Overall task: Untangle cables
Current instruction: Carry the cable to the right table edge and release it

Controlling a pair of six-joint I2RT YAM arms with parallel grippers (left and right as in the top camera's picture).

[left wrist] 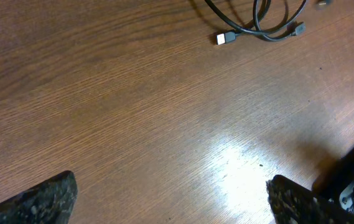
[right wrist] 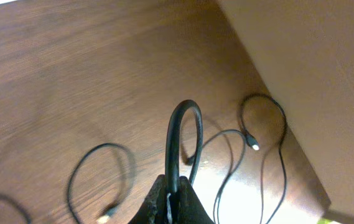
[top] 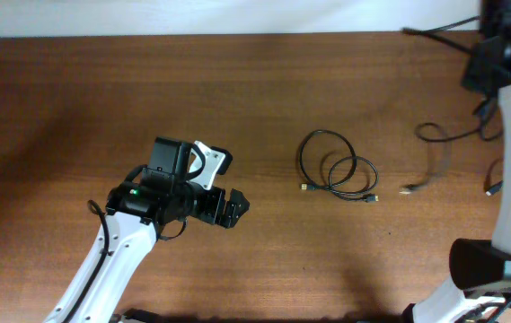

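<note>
Brown wood-grain table. One coiled cable lies a bit right of the table's middle, both plugs resting flat on the wood. The left tool hangs over bare wood with its jaws wide apart and nothing between them. The right tool, over by the right edge, is pinched together on a black cable loop, with more loose cables sprawled on the table below it.
</note>
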